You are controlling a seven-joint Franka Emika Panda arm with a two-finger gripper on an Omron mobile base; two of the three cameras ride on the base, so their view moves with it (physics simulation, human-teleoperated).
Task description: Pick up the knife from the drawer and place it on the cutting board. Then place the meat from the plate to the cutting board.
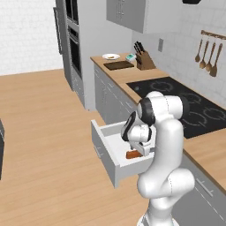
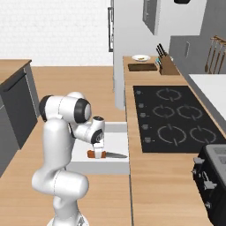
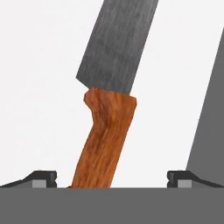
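The drawer (image 1: 105, 154) (image 2: 115, 140) stands pulled out below the counter. On its white floor lies the knife (image 3: 106, 131) (image 2: 106, 154) (image 1: 131, 154), with an orange-brown handle and a grey blade. My gripper (image 3: 113, 178) (image 2: 98, 149) (image 1: 142, 149) hangs open right over the handle, one fingertip on each side, apart from it. Far down the counter lies the dark cutting board (image 1: 118, 65) (image 2: 142, 67). Just behind it stands the white plate (image 1: 105, 56) (image 2: 134, 58), which holds the meat (image 2: 141, 57), a tiny yellowish strip.
A black cooktop (image 1: 185, 101) (image 2: 170, 119) lies between the drawer and the board. A wooden knife block (image 1: 145, 61) (image 2: 165, 64) stands beside the board. A dark toaster (image 2: 212, 176) sits on the near counter. Utensils (image 1: 207, 55) hang on the wall.
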